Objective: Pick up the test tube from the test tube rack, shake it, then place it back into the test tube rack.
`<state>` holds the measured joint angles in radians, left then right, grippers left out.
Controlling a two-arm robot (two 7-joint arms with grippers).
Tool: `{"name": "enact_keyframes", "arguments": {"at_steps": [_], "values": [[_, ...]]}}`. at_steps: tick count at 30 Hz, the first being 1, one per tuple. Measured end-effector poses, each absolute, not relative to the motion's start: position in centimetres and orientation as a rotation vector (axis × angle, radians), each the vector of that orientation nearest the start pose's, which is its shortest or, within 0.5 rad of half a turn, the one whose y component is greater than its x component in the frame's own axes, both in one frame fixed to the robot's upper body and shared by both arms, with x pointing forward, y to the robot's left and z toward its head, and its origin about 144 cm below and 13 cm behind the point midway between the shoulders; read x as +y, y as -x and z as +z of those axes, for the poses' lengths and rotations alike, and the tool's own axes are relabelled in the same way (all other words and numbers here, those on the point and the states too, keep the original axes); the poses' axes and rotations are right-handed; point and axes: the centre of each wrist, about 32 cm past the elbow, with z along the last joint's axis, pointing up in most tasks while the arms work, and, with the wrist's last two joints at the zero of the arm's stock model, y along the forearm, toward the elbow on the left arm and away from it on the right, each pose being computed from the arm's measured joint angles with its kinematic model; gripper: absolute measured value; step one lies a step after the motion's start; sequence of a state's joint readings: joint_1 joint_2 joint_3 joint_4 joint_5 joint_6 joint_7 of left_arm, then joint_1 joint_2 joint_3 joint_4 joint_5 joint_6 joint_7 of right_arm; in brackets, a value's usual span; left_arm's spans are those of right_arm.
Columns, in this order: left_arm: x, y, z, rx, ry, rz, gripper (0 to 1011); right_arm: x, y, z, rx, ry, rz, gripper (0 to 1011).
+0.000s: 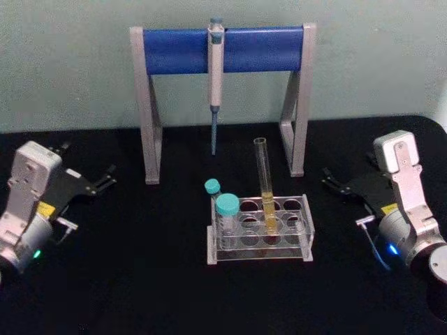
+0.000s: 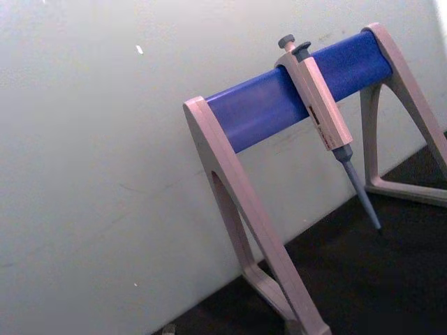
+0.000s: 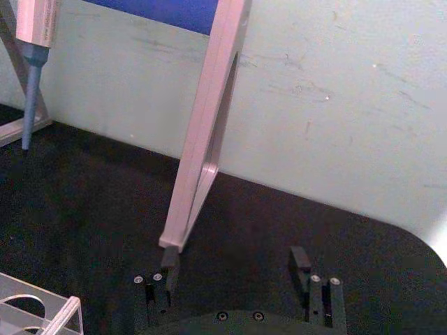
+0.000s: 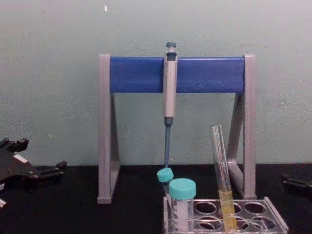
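Note:
The test tube [image 1: 264, 174], long and clear with yellow liquid in its lower part, stands slightly tilted in a middle hole of the clear test tube rack [image 1: 279, 255] at the table's centre. From the chest view the test tube [image 4: 220, 175] rises well above the rack [image 4: 273, 220]. My left gripper [image 1: 89, 166] rests open at the far left of the table, well away from the rack. Far to the right, my right gripper [image 1: 349, 171] also sits open with nothing between its fingers [image 3: 300, 259]. A corner of the rack [image 3: 42, 314] shows in the right wrist view.
Two shorter teal-capped tubes [image 1: 226, 206] stand at the rack's left end. Behind the rack is a tall grey-legged stand [image 1: 150, 105] with a blue crossbar, and a pipette [image 1: 216, 84] hangs from it. The tabletop is black, with a pale wall behind.

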<state>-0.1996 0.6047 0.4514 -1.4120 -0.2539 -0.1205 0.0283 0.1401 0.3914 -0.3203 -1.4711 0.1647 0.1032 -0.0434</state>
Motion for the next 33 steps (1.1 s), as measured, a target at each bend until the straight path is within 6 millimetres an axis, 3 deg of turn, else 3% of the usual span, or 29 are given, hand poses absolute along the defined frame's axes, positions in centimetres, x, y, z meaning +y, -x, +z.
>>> {"name": "enact_keyframes", "arguments": {"at_steps": [33], "values": [[30.97,-48.86,113.98,-0.285,-0.304,1.248,1001,-25.88,-48.52,114.24,-0.108,0.319,-1.353,1000]]}}
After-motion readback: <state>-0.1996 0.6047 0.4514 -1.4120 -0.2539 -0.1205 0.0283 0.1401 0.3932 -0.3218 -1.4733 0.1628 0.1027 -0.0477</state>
